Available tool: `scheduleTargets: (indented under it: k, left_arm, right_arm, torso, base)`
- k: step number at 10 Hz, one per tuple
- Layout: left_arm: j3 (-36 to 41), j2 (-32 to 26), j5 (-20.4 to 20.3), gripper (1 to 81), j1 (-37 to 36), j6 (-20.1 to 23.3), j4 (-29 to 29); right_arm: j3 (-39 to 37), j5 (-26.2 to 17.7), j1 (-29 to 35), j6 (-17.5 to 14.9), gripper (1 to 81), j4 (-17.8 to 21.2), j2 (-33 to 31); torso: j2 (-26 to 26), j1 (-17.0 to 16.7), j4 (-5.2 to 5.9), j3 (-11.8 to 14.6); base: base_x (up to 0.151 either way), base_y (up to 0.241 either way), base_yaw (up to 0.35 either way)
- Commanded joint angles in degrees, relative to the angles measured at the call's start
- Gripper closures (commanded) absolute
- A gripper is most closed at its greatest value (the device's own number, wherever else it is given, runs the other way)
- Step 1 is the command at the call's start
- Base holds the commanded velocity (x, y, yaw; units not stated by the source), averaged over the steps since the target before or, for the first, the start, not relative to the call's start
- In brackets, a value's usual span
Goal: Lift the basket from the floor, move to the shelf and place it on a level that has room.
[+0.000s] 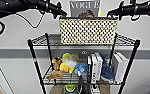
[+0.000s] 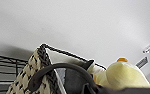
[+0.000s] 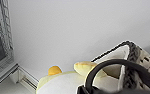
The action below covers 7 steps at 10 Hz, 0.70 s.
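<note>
The cream woven basket [image 1: 88,31] with a dark rim sits level at the shelf's [image 1: 36,62] top level [image 1: 44,40], its bottom at the height of that wire tier's front edge. I cannot tell whether it rests there or hangs just above. My left gripper [image 1: 62,13] is at the basket's upper left corner and my right gripper [image 1: 111,13] at its upper right. Each wrist view has a black loop handle [image 2: 63,67] [image 3: 111,65] arching close to the camera beside the braided rim [image 2: 44,62] [image 3: 131,57]. A yellow plush [image 2: 126,75] [image 3: 66,83] shows by the basket's white lining.
A Vogue magazine [image 1: 84,7] stands against the white wall behind the basket. The tier below holds plush toys [image 1: 68,63] and upright white books [image 1: 94,67]. More things sit on a lower tier [image 1: 71,88]. The rack's black posts [image 1: 131,62] flank the basket.
</note>
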Motion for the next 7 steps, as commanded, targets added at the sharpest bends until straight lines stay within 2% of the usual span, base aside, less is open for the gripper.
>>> scheduleTargets:
  k: [1, 3, 7]
  left_arm:
    - [-4.5, 1.8, 1.0, 81.1, -10.0, 2.0, 1.1]
    - [-6.6, 2.2, 1.3, 81.1, -8.4, 2.0, 2.6]
    - [-6.5, 1.8, 2.1, 81.1, -8.0, 2.1, 3.0]
  right_arm:
    - [-4.3, -0.1, 8.3, -0.3, 81.1, -0.4, 2.8]
    - [-6.8, -0.2, 6.1, -1.5, 81.1, -0.5, 3.8]
    - [-8.1, -1.3, 5.1, -1.5, 81.1, -1.7, 4.0]
  torso:
    - [0.0, 0.0, 0.00, 0.0]
    - [0.0, 0.0, 0.00, 0.0]
    - [0.0, 0.0, 0.00, 0.0]
  base:
    - [0.000, 0.000, 0.000]
    - [0.000, 0.000, 0.000]
    - [0.000, 0.000, 0.000]
